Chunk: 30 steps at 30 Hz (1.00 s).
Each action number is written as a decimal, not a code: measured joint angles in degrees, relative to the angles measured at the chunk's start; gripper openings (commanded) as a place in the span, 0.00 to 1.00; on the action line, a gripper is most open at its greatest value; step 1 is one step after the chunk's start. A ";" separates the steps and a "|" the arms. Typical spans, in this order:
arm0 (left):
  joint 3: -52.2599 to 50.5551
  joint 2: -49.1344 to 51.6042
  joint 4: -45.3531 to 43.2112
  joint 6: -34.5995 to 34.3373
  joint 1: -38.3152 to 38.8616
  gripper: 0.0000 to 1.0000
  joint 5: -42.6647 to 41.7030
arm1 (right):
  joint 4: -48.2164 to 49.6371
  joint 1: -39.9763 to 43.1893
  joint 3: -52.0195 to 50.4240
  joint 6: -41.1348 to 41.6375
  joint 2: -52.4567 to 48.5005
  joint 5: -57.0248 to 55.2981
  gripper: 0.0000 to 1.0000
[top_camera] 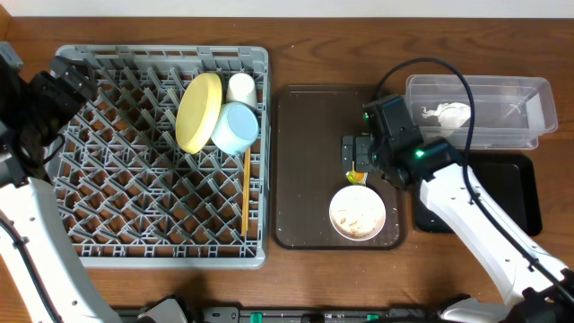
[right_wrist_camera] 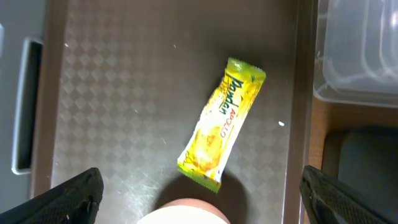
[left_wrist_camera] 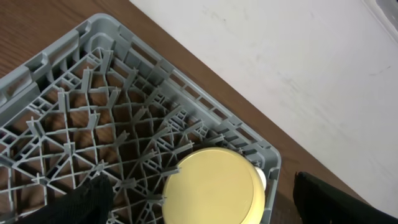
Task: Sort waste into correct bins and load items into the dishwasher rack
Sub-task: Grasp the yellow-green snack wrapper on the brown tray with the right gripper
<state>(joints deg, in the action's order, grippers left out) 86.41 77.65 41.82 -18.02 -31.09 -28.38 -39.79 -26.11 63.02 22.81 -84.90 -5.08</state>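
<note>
The grey dishwasher rack (top_camera: 134,179) holds the yellow plate (top_camera: 198,112) on edge, the light blue bowl (top_camera: 235,128), the white cup (top_camera: 240,87) and the chopsticks (top_camera: 245,193). My left gripper (top_camera: 72,79) is open and empty over the rack's far left corner. In its wrist view (left_wrist_camera: 205,208) it faces the plate (left_wrist_camera: 214,186). My right gripper (top_camera: 359,154) is open above the yellow-green snack wrapper (right_wrist_camera: 221,124), which lies flat on the brown tray. The white bowl (top_camera: 358,213) holds crumbs. The napkin (top_camera: 448,115) lies in the clear tub (top_camera: 529,94).
The brown serving tray (top_camera: 305,179) lies between the rack and the bins. The black tray (top_camera: 520,193) sits at the right, in front of the clear tub, partly under my right arm. The white bowl's rim (right_wrist_camera: 186,214) is just below the wrapper.
</note>
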 measured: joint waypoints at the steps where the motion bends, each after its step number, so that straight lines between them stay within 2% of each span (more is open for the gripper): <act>1: 0.00 0.00 0.00 0.00 0.00 0.93 0.00 | -0.02 0.00 -0.15 0.09 -0.39 -0.09 0.99; 14: 0.00 0.00 0.00 0.00 0.00 0.93 0.00 | 2.34 0.00 -1.75 2.91 -12.83 -0.35 0.99; 18: 0.00 0.00 -0.02 0.00 0.00 0.93 0.00 | 3.72 0.00 -1.75 3.93 -16.70 -0.42 0.96; 21: 0.00 0.00 -0.02 0.00 0.00 0.94 0.00 | 4.68 0.00 -1.77 4.33 -19.61 -0.26 0.85; 28: 0.00 0.00 -0.02 0.00 0.00 0.93 0.00 | 5.66 0.00 -1.29 5.20 -21.14 -0.74 0.47; 30: 0.00 0.00 0.00 0.00 0.00 0.94 0.00 | 5.77 0.00 -1.27 5.20 -21.14 -0.74 0.33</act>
<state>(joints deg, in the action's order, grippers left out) 86.41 77.65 41.82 -18.02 -31.09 -28.38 -34.02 -26.11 61.76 28.01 -106.04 -5.82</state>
